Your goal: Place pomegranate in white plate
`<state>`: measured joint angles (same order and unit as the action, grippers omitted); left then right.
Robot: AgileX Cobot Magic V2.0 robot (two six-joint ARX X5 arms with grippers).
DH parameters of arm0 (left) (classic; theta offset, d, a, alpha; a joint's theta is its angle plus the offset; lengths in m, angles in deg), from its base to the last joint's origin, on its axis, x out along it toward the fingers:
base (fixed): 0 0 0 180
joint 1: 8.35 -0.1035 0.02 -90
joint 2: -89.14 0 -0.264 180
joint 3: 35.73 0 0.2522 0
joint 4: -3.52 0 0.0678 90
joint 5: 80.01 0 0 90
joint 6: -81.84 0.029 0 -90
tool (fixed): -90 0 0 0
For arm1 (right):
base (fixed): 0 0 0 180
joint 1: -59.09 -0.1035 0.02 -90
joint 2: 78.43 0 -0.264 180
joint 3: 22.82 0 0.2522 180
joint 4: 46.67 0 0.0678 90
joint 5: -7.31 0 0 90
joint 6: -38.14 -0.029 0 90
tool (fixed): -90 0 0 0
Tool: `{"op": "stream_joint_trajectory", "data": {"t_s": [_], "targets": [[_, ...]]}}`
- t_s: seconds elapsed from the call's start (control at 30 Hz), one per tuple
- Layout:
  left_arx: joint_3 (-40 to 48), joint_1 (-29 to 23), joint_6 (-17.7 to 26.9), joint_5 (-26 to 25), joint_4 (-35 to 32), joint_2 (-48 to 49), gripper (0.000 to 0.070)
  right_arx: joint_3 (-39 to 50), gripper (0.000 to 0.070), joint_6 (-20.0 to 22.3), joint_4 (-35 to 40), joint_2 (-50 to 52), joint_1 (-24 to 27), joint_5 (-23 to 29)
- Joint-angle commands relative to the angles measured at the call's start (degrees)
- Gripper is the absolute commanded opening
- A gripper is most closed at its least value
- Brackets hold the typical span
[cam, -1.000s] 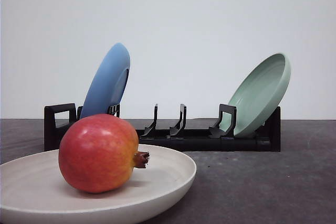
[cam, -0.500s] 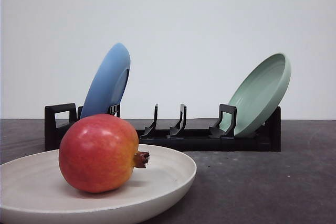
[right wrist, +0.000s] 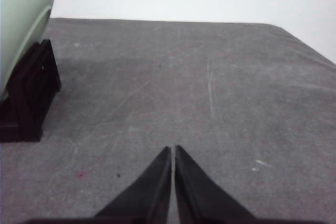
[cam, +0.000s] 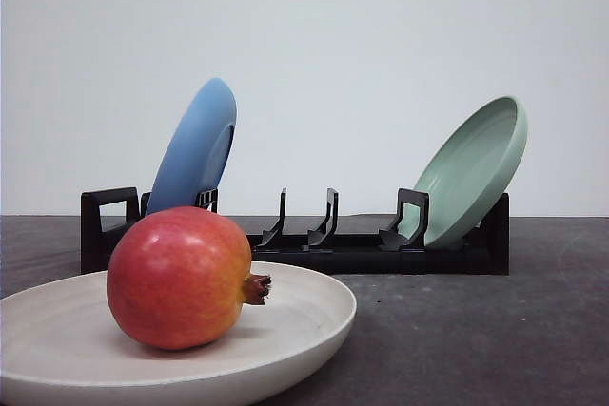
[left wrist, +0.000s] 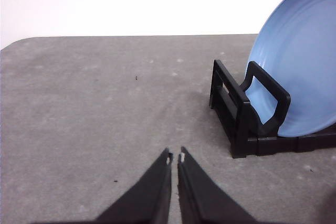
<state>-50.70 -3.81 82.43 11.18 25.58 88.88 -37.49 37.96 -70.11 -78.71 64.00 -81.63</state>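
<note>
On the near left of the tabletop (cam: 495, 330), the pomegranate (cam: 179, 278) is sitting in the white plate (cam: 304, 316); both grippers' jaws are clenched, grasping nothing.

Pomegranate (cam: 177, 278): lay in the white plate (cam: 304, 316), front left.
Rack (cam: 362, 252): stood behind, two plates leaning at its ends.

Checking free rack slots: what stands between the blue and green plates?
Front view: between blue plate and green plate, only the rack's empty black dividers.
</note>
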Motion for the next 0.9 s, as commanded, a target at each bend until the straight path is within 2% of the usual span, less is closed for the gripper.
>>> {"op": "stream_joint_trajectory", "data": {"t_s": [0.0, 0.87], "targets": [[0.6, 0.0, -0.1, -0.1, -0.6, 0.1, 0.0, 0.3, 0.0006, 0.4, 0.2, 0.1, 0.1, 0.0], [0.5, 0.0, -0.1, -0.1, -0.6, 0.1, 0.0, 0.2, 0.0006, 0.4, 0.6, 0.1, 0.1, 0.0]]}}
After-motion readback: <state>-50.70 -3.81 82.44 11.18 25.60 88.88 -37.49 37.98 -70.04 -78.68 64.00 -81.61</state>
